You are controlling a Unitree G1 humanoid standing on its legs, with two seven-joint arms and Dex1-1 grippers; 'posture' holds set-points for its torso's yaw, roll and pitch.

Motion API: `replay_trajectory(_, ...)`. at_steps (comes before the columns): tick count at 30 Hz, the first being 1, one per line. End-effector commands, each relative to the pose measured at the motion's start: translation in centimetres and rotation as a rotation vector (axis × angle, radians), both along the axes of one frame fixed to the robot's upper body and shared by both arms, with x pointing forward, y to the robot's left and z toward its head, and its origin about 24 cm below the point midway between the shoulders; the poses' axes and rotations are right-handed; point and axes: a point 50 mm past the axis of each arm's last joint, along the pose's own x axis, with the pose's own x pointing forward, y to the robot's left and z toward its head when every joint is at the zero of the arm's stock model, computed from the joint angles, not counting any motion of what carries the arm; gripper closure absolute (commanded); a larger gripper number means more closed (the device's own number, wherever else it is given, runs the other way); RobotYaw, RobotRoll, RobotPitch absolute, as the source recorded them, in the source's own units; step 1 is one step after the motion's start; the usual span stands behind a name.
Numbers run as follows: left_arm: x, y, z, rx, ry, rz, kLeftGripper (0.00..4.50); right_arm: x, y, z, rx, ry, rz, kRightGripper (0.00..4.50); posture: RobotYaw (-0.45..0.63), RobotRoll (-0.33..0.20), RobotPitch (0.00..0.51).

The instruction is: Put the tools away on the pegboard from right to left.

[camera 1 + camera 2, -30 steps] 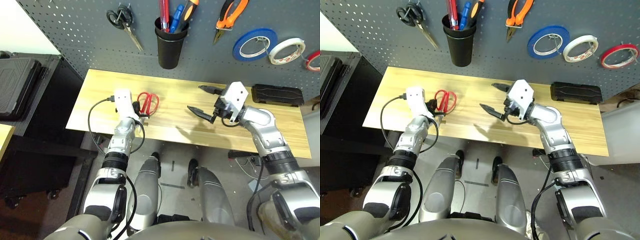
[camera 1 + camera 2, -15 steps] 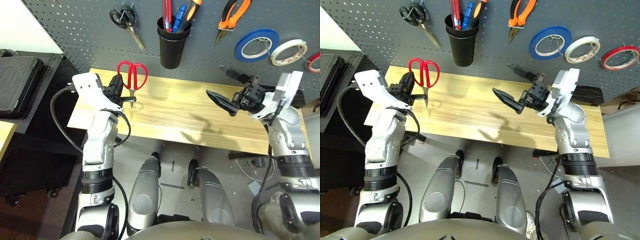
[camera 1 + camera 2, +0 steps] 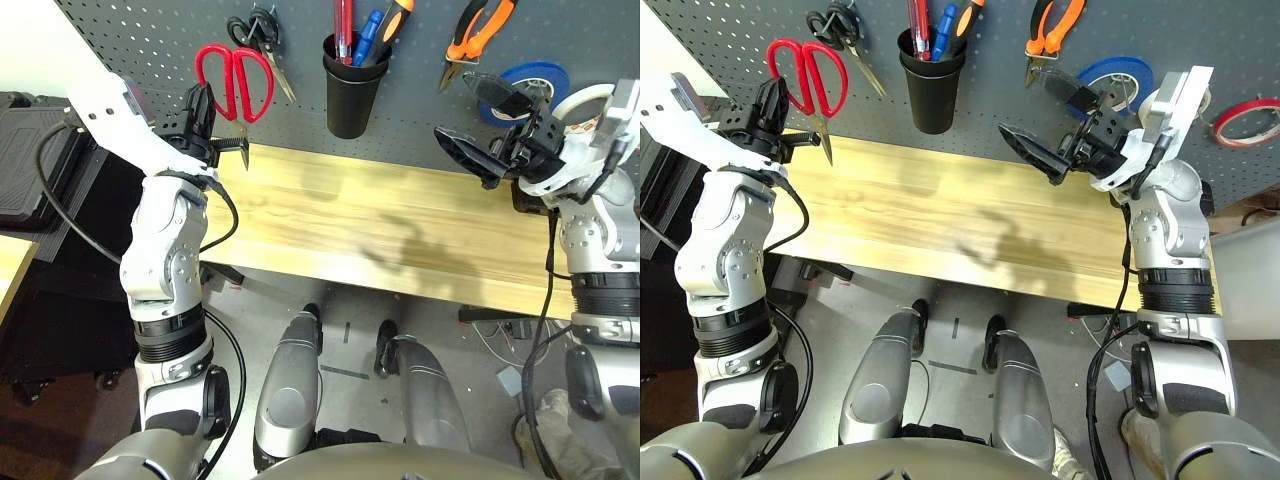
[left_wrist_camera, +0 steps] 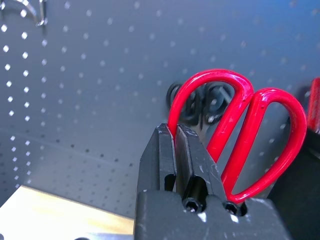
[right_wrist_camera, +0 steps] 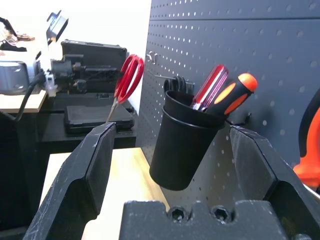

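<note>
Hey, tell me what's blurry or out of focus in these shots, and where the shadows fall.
Left wrist view: the red-handled scissors are fairly sharp, while the black-handled scissors behind them and the pegboard holes look soft. Right wrist view: the black cup is crisp; the room behind the left gripper is washed out. Left eye view: soft arm shadows lie mid-table.

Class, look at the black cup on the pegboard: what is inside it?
The black cup holds a red-handled screwdriver, a blue-handled tool and an orange-and-black-handled one. The cup wall hides their tips.
</note>
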Motion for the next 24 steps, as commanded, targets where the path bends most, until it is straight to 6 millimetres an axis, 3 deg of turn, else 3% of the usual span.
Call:
replay_trajectory(1, 0.4, 0.4, 0.3, 0.003, -0.014, 0.006, 4.45, 0.0, -0.3, 0.3, 0.002, -0.017, -0.007, 0.00, 0.29, 0.000, 0.274)
replay_trajectory(13, 3.8, 1.7, 0.3, 0.009, 0.015, 0.072, 4.45, -0.1, 1.6, 0.0, 0.025, -0.016, 0.025, 0.00, 0.28, 0.000, 0.272)
replay_trajectory(23, 9.0, -0.2, -0.9, 0.116, 0.082, -0.007, 4.45, 0.4, 2.5, -1.1, 0.015, 0.003, -0.022, 0.00, 0.26, 0.000, 0.261)
replay_trajectory(24, 9.3, -0.2, -1.1, 0.131, 0.100, -0.007, 4.17, 0.4, 2.6, -1.3, 0.014, 0.005, -0.025, 0.00, 0.26, 0.000, 0.260)
